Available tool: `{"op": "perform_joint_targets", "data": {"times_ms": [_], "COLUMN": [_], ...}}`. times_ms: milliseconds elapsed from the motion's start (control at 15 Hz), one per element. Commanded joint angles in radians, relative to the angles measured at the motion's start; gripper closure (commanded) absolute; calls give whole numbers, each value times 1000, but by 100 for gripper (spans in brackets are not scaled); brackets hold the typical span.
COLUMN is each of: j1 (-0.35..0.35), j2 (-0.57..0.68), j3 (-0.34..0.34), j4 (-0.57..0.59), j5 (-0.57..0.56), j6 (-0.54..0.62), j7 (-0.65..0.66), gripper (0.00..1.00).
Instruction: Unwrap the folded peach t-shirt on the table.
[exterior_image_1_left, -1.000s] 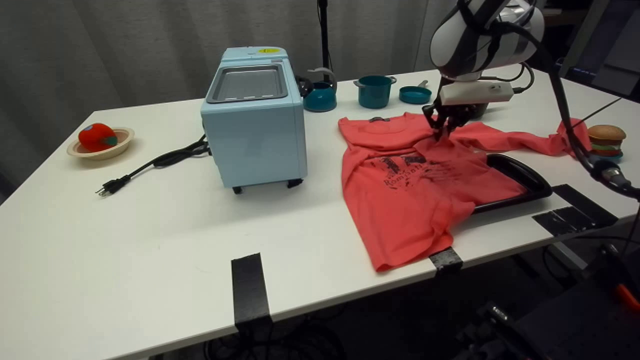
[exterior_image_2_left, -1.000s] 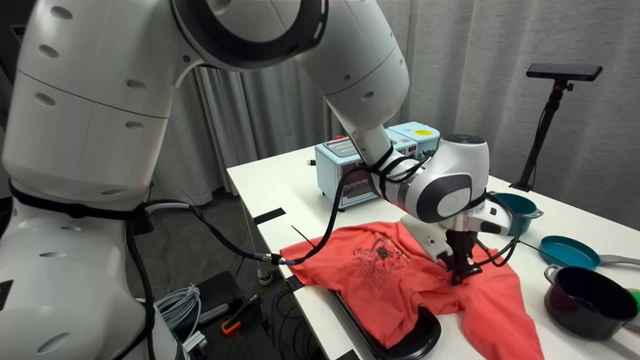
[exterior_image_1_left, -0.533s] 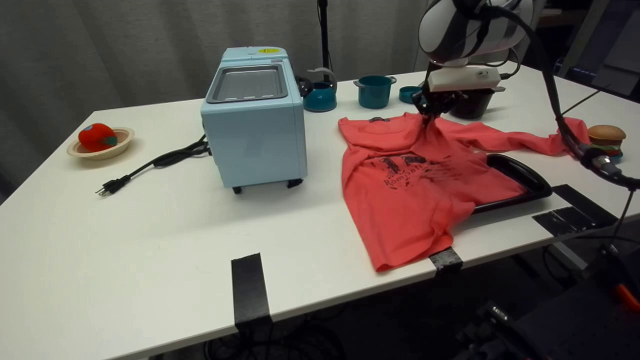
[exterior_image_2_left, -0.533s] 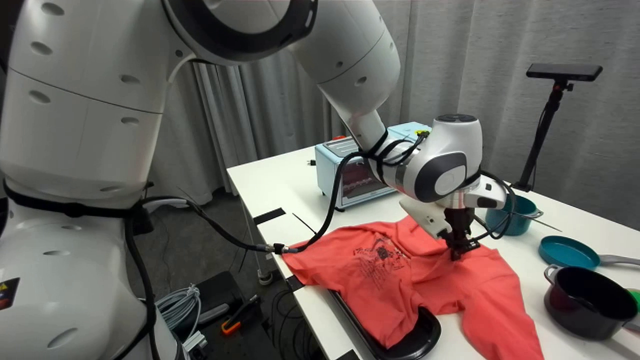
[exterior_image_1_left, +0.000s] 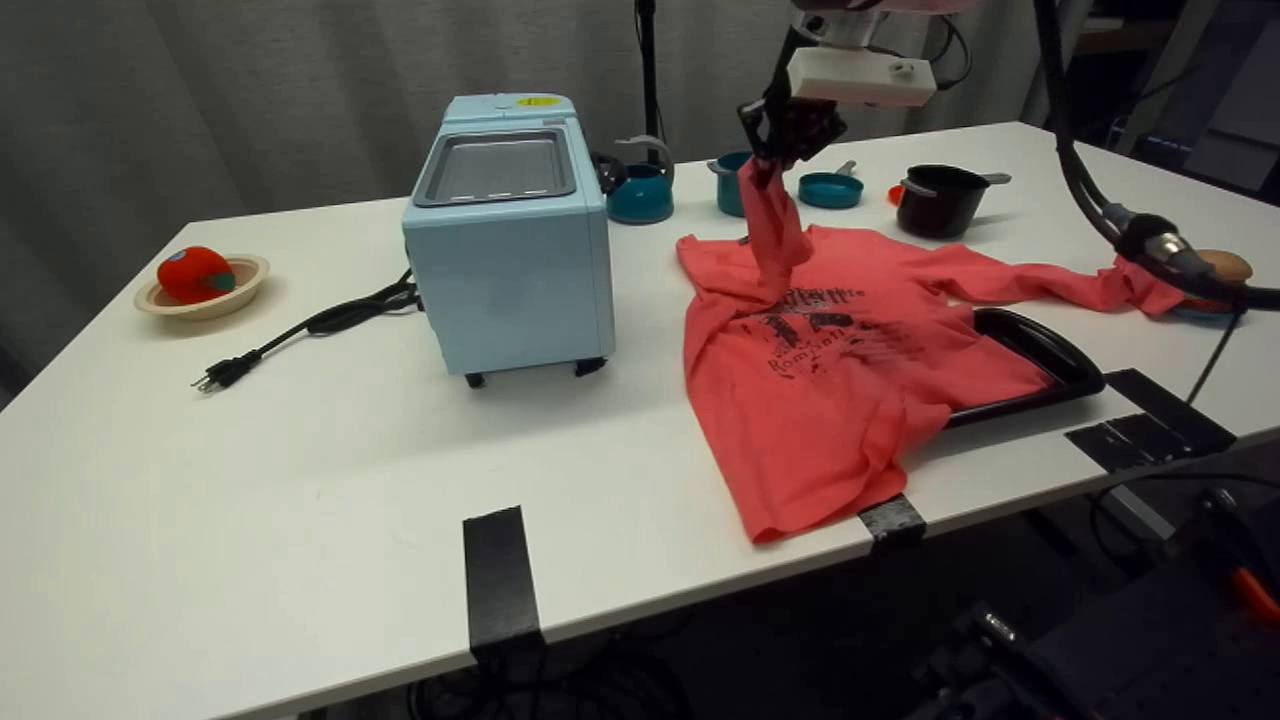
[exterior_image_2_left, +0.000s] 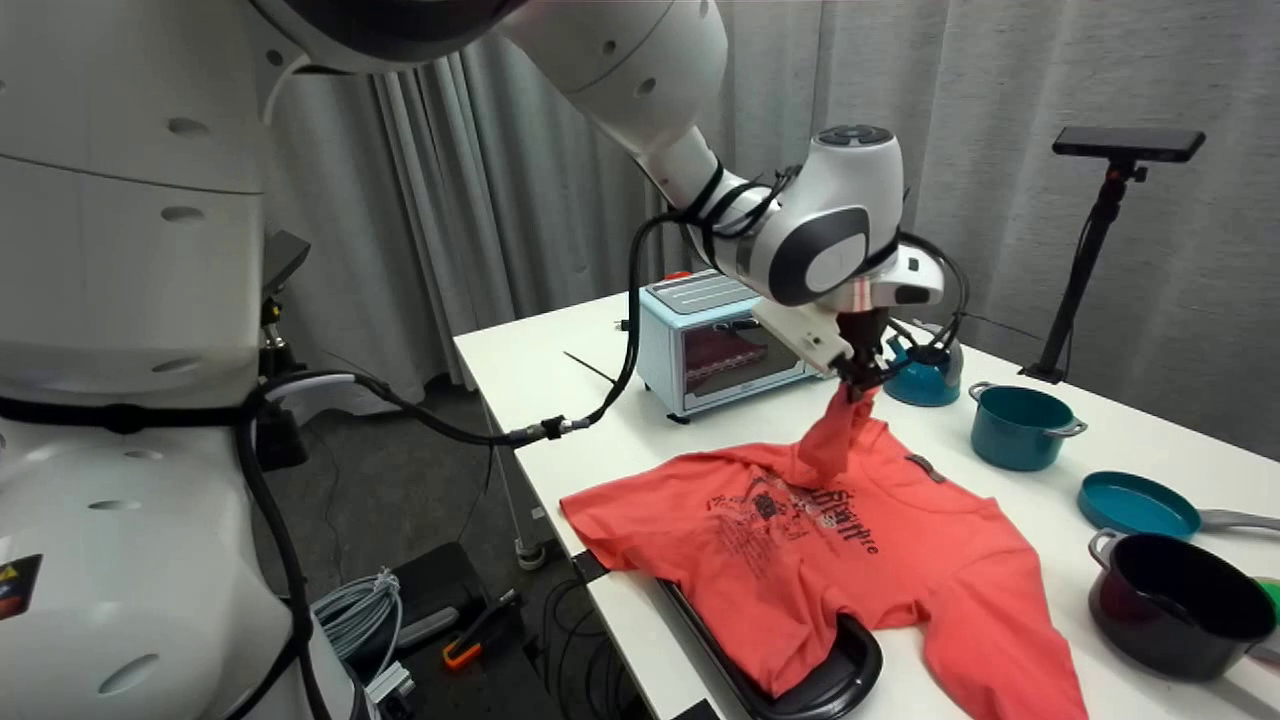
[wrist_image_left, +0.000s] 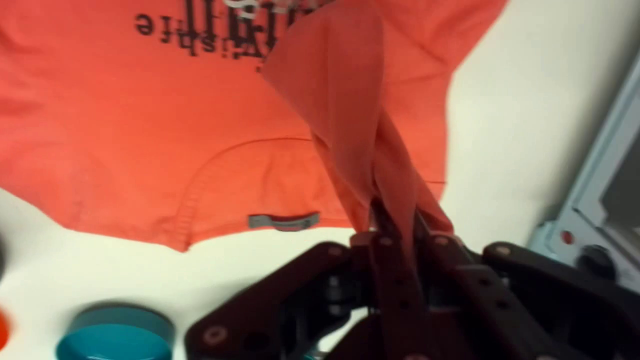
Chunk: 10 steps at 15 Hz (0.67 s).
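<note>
The peach t-shirt (exterior_image_1_left: 860, 370) lies mostly spread on the table, with dark print on its chest; it also shows in an exterior view (exterior_image_2_left: 920, 560). Part of it drapes over a black tray (exterior_image_1_left: 1075, 375). My gripper (exterior_image_1_left: 775, 155) is shut on a bunched strip of the shirt and holds it above the neck side; the gripper also shows in an exterior view (exterior_image_2_left: 858, 385). In the wrist view the cloth (wrist_image_left: 350, 95) runs up between the fingers (wrist_image_left: 400, 225). The neckline and grey tag (wrist_image_left: 284, 221) lie below. Which part is held is unclear.
A light blue toaster oven (exterior_image_1_left: 510, 260) stands beside the shirt. A kettle (exterior_image_2_left: 920, 375), teal pot (exterior_image_2_left: 1025, 430), teal pan (exterior_image_2_left: 1135, 503) and black pot (exterior_image_2_left: 1180, 610) stand along the far side. A toy burger (exterior_image_1_left: 1220, 268) is near one sleeve. The table's edge (exterior_image_1_left: 700, 600) is close.
My gripper has risen and moved toward the toaster oven, lifting a strip of the shirt off the table. The neckline, tag and more of the chest print are now uncovered in an exterior view.
</note>
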<state>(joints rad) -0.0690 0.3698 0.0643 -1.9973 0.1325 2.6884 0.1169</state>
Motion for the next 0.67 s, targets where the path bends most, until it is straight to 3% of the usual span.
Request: {"op": "perform_joint_targets", "data": {"times_ms": [0,267,600], "j1": [-20,-17,6], "j2": [-88,-154,-230], "j3": [107,184,162], "j4": [-26,-30,-36], "j5": [174,370,468], "j6": [-41,-135,-348], "j7": [-132,-272,-390], "gripper": [98,98,98]}}
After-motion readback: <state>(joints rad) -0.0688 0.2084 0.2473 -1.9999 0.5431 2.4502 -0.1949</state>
